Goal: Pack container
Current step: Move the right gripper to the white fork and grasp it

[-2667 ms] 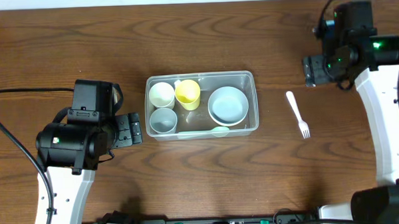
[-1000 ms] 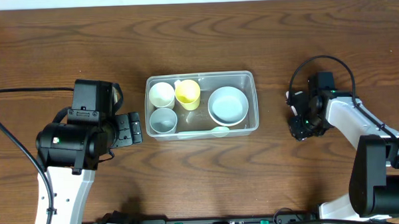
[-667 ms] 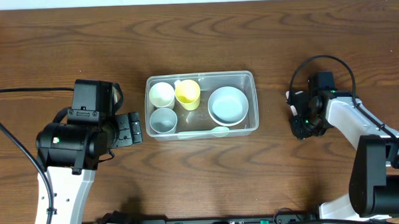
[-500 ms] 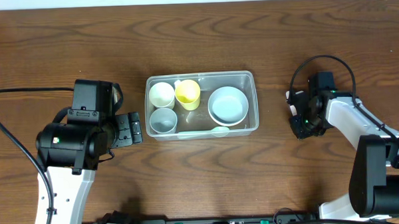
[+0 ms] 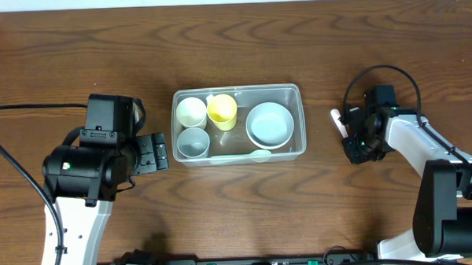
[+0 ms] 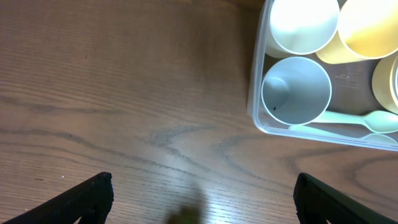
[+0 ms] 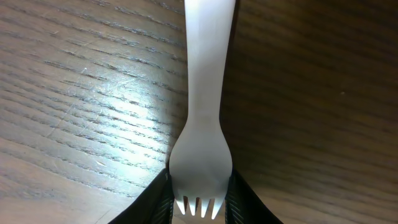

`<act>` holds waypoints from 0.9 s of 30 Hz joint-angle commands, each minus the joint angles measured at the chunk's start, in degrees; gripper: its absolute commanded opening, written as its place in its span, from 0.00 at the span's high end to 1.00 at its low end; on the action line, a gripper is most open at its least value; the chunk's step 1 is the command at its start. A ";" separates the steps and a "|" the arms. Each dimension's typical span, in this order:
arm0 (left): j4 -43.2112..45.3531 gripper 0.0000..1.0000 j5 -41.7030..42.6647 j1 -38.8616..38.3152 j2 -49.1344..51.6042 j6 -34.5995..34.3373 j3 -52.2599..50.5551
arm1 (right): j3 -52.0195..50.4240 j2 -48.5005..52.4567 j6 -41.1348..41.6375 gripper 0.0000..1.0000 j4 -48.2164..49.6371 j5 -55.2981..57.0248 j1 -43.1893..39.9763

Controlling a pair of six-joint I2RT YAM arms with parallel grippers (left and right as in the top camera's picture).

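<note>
Since the earliest view the right arm has come down from the table's far corner to the right of the container (image 5: 254, 88), and the white plastic fork (image 5: 337, 118) there has swung its handle tip slightly towards the container. The clear container itself lies where it did, in the middle of the wooden table (image 5: 233, 38), well apart from both pairs of fingers. It holds a white cup (image 5: 191, 111), a yellow cup (image 5: 222, 109) and a pale blue cup (image 5: 193, 142) at its left end, a light blue bowl (image 5: 269, 124) at its right end, and a pale green spoon (image 5: 260, 154) along its near wall. Just left of the container hangs the left gripper (image 5: 159, 152), its jaws spread wide with nothing between them. In its wrist view the container's left wall (image 6: 255, 93) sits ahead, beyond the two dark fingers (image 6: 93, 193). To the right of the container the right gripper (image 5: 353, 136) covers most of the fork. In the right wrist view its fingers (image 7: 155, 199) press against both sides of the fork's head, clamping it just above the tines, with the handle running straight away over the wood.
</note>
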 commanded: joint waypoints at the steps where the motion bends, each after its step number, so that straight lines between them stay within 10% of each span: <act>1: -0.24 0.07 -0.28 0.35 0.22 -0.70 -0.26 | -0.87 0.09 0.63 0.82 -0.02 -1.44 -0.33; 27: -1.33 0.07 -0.28 0.35 0.22 -1.14 -0.26 | -0.87 0.09 0.92 0.99 -0.04 -1.44 -0.31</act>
